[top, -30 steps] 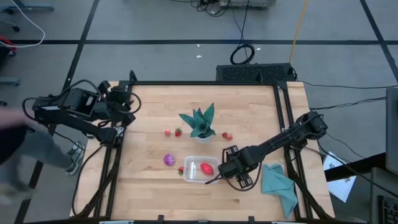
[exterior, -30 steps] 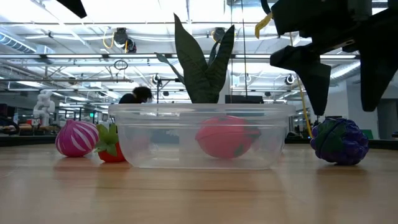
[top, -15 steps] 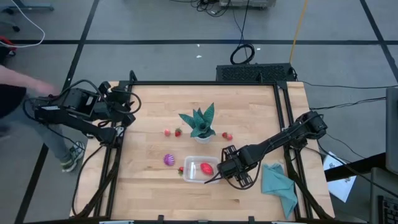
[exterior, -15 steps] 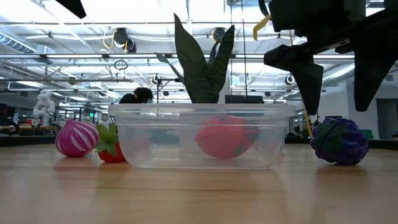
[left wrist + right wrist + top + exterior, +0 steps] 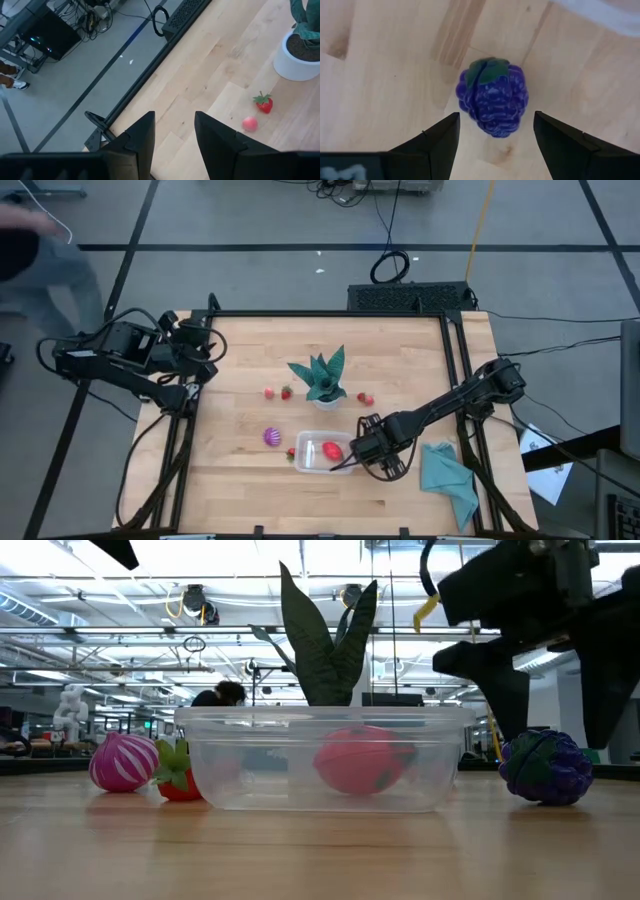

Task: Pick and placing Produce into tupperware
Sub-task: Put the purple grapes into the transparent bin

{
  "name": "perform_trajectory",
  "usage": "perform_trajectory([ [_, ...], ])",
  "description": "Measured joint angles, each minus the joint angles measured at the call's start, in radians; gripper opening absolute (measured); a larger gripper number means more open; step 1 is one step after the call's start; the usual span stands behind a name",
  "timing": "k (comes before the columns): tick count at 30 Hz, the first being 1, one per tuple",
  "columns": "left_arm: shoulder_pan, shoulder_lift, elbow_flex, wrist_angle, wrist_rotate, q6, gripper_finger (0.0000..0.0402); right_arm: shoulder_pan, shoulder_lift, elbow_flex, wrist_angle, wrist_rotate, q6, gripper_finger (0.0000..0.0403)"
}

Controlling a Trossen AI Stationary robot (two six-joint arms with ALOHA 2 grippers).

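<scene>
Tupperware (image 5: pixel 322 452) sits on the table (image 5: pixel 400 350) near its front edge, just in front of the potted teal plant (image 5: pixel 322 378). It is a clear rectangular tub with rounded corners, upright, no lid on it. Inside: one larger red piece (image 5: pixel 362 760), lying toward the right half of the tub as seen from above.

Produce outside the tub:
- Dark purple berry piece (image 5: pixel 493 97), green leaf cap on top, on bare wood just off the tub's right end. In the low view it stands beside the tub wall, not touching it.
- Pink-purple striped ball (image 5: pixel 124 762) off the tub's left end, with a strawberry (image 5: pixel 177 772) between ball and tub; whether the strawberry touches the tub wall cannot be told.
- Two small red pieces (image 5: pixel 277 392) on the table left of the plant pot; the left wrist view shows one as a strawberry with a green cap, the other as a plain pink-red ball (image 5: pixel 249 123).
- Two more small red pieces right of the pot.

Right gripper (image 5: pixel 493 131): over the purple berry, fingers spread wide to either side of it, clear wood visible between each finger and the fruit. Nothing gripped.

Left gripper (image 5: pixel 174 131): parked at the table's far left corner, fingers part open, nothing between them.

Teal cloth (image 5: pixel 448 477) lies crumpled at the front right corner.
</scene>
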Motion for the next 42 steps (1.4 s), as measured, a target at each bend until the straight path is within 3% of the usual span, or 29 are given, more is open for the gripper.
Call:
perform_trajectory([
  [42, 0.000, 0.000, 0.000, 0.000, -0.005, 0.000, 0.0145, -0.001, 0.000, -0.086, 0.170, -0.023, 0.000, 0.0242],
])
